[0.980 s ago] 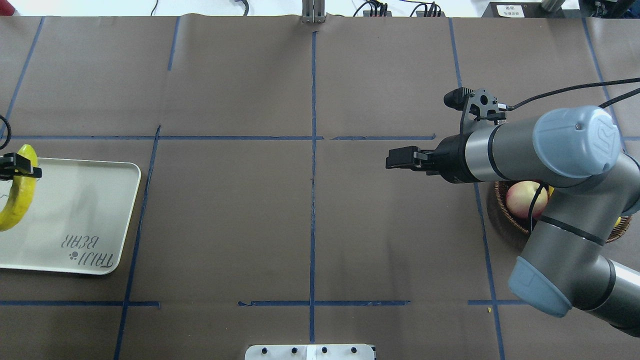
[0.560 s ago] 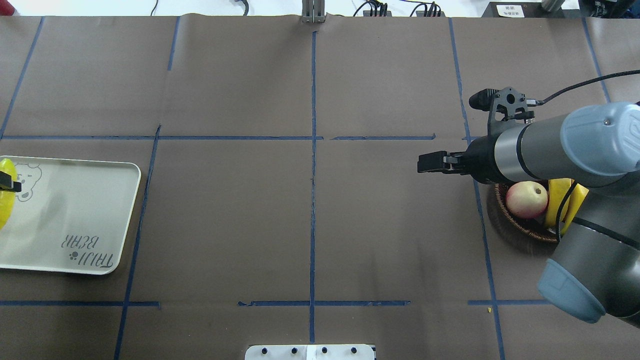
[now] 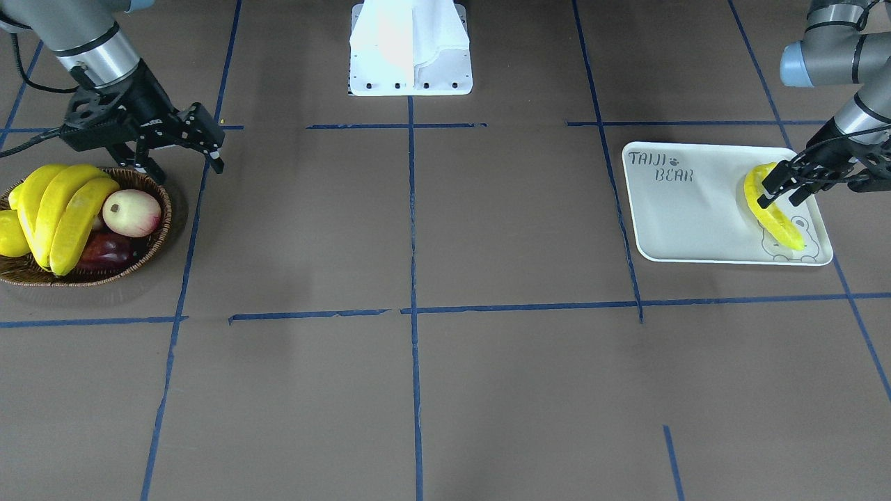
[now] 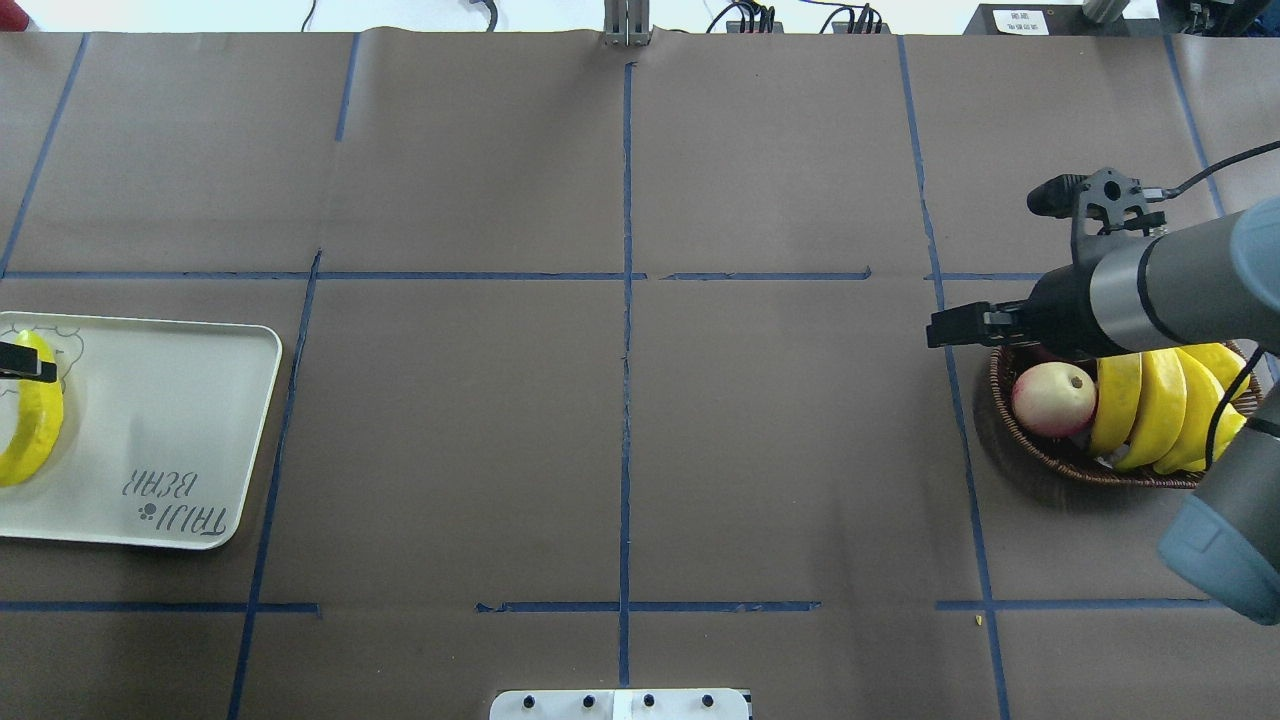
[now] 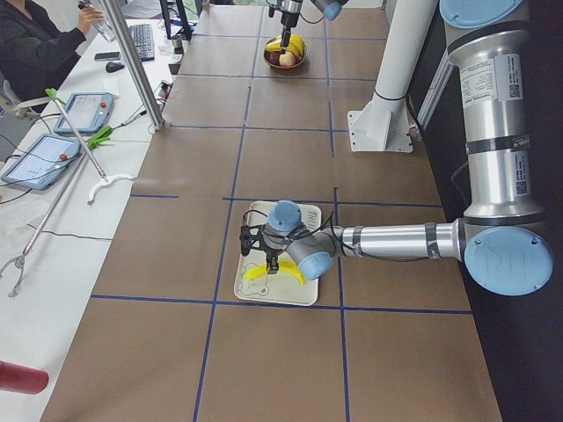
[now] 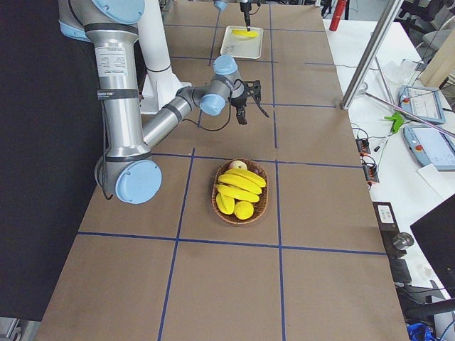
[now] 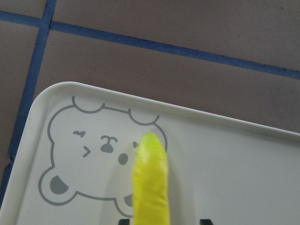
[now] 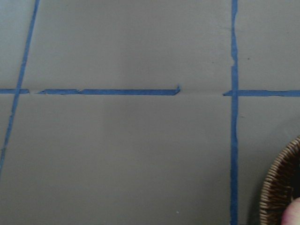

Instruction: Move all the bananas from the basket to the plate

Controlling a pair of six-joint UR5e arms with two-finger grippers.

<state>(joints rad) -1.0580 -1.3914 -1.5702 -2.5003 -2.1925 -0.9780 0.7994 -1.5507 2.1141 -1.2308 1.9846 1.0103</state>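
left gripper (image 3: 778, 189) releasing banana on plate (image 3: 689, 216) | right gripper (image 3: 186, 145) apart

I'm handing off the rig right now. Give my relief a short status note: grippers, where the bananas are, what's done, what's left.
Left gripper: letting go of one curved yellow banana, on the flat white "TAIJI BEAR" tray, at the bear drawing.
Right gripper: empty, jaws apart, beside the brown woven wicker basket.
Three long yellow bananas remain in the basket with other fruit.
Done: one placed. Left: back away from this one, move three.
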